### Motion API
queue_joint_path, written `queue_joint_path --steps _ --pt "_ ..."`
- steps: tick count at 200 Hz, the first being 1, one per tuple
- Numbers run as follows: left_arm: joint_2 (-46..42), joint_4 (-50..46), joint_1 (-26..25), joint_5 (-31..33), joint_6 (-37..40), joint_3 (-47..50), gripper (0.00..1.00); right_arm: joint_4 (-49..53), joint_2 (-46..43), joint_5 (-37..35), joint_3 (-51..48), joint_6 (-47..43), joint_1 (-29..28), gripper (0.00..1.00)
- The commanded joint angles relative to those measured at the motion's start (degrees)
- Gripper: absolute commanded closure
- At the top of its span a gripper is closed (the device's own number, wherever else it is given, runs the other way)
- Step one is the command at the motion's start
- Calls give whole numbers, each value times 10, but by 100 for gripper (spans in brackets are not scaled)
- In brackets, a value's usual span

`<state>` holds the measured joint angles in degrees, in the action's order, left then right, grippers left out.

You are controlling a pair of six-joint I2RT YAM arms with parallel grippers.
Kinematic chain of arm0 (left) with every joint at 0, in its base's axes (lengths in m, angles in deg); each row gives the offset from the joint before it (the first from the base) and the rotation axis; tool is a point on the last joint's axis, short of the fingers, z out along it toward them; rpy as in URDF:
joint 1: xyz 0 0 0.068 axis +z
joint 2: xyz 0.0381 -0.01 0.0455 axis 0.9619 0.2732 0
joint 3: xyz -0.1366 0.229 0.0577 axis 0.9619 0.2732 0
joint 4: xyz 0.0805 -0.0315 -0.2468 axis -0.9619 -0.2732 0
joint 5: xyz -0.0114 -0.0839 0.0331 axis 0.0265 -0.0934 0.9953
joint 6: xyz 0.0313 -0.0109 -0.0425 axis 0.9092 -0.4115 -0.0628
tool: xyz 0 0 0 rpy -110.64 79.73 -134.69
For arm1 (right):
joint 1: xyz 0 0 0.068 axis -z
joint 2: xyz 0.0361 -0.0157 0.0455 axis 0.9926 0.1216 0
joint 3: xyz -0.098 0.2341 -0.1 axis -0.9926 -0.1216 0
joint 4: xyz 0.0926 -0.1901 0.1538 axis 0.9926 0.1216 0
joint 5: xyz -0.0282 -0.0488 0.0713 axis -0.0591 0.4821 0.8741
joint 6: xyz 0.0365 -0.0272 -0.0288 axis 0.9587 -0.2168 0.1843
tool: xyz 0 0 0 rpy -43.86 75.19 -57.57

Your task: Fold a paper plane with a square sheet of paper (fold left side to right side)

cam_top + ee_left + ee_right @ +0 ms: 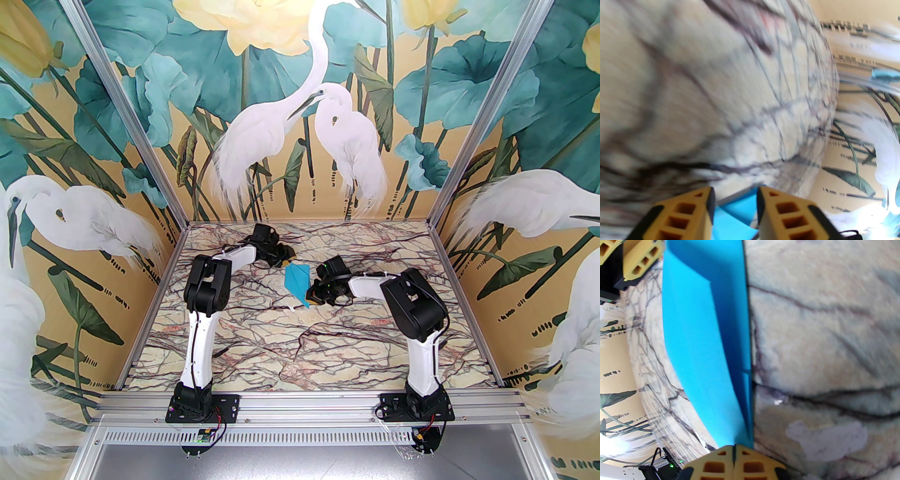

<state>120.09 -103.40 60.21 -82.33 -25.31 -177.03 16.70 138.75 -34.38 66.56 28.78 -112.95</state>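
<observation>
The square sheet of paper (296, 280) is bright cyan-blue and lies mid-table, folded into a long creased shape that narrows to a point. In the right wrist view the paper (698, 345) runs from the top of the frame down to my right gripper (733, 451), which is shut on its narrow near tip. My right gripper (311, 296) sits at the paper's near right end. My left gripper (286, 255) hovers at the far left corner, open. Its yellow fingers (703, 206) stand apart, with a patch of blue paper (738, 211) showing in the gap beyond them.
The marble-patterned tabletop (300, 347) spreads in front of both arms. A small white scrap (291, 309) lies just near of the paper; a pale patch (827, 439) shows beside my right fingertips. Mural walls (93, 262) enclose three sides.
</observation>
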Motion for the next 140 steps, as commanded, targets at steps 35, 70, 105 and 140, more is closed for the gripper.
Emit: queue_joint_path --steps 35,70,105,140 --pt "-167 60 -7 15 -61 185 54 117 20 -47 126 -82 3 92" --pt "-222 84 -24 37 -97 292 46 146 73 -57 182 -108 4 92" --pt "-239 98 -44 59 -113 340 41 180 104 -99 223 -128 6 93" --pt "-220 99 -68 73 -120 335 41 182 107 -104 216 -135 8 93"
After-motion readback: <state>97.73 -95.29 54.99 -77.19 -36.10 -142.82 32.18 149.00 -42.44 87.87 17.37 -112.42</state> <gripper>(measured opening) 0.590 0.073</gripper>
